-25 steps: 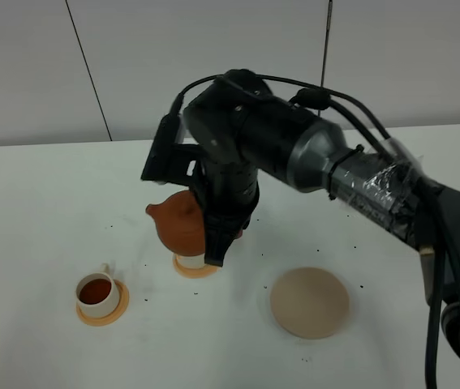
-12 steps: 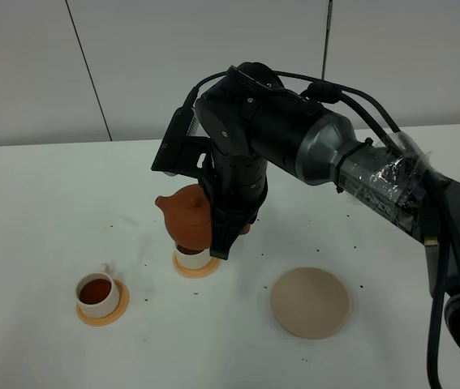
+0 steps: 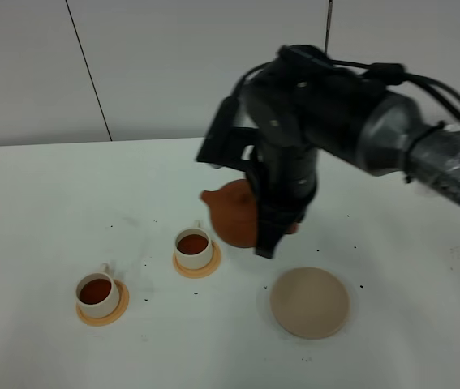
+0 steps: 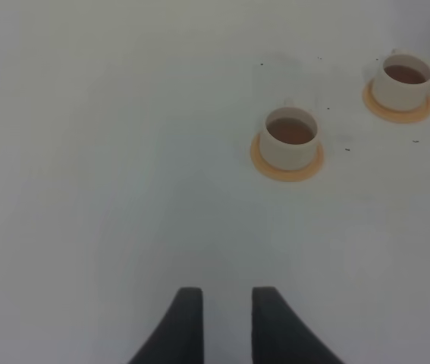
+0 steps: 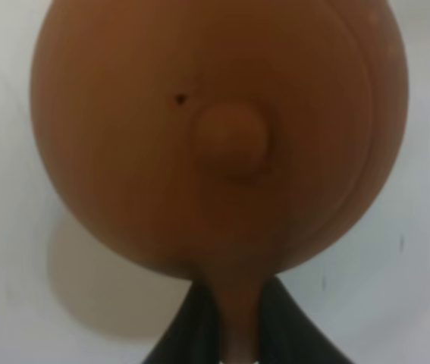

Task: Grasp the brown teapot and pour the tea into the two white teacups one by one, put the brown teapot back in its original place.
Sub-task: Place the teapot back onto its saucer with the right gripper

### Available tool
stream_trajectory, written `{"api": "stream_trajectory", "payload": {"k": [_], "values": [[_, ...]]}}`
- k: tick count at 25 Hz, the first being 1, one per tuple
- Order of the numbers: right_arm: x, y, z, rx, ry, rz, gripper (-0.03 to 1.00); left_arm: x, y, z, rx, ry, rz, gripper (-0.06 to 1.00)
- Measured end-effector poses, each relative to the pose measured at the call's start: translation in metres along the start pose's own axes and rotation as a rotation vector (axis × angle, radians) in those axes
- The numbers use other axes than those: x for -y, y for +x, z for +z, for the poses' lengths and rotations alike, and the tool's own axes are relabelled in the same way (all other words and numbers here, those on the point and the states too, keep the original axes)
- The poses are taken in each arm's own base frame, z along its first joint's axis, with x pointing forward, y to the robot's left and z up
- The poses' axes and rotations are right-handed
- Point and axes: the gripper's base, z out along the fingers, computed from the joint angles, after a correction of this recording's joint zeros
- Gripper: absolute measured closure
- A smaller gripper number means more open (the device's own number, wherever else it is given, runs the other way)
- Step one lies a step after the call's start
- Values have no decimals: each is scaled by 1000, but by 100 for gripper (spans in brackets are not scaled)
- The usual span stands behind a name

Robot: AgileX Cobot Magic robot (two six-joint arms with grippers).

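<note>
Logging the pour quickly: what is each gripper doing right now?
Left gripper: open, holding nothing.
Right gripper: shut on the brown teapot by its handle, lifted off the table.

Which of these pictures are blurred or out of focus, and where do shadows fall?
Exterior high: the right arm is motion-blurred; cups sharp. Right wrist: the brown teapot is soft, too close, with a shadow on the table beside it. Left wrist: evenly lit, faint shadows; the left gripper is slightly soft.

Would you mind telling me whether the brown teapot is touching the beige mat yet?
Apart. In the exterior high view the brown teapot, held by the right gripper, hangs in the air up and left of the beige mat, with bare table between them.
</note>
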Motion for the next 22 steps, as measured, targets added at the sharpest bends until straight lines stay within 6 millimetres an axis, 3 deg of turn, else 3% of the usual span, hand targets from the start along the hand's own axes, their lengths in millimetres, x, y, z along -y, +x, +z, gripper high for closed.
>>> {"api": "stream_trajectory", "payload": {"k": [4, 7, 11, 17, 22], "values": [[1, 33, 2, -70, -23, 60, 87, 0, 0, 0, 0, 0, 1, 71], [-10, 54, 12, -127, -56, 82, 87, 0, 0, 0, 0, 0, 1, 71], [-22, 72, 26, -76, -38, 127, 87, 0, 0, 0, 0, 0, 1, 71], [-31, 91, 43, -74, -59, 176, 87, 0, 0, 0, 0, 0, 1, 71], [-37, 93, 56, -18, -58, 213, 87, 0, 0, 0, 0, 0, 1, 71]]}}
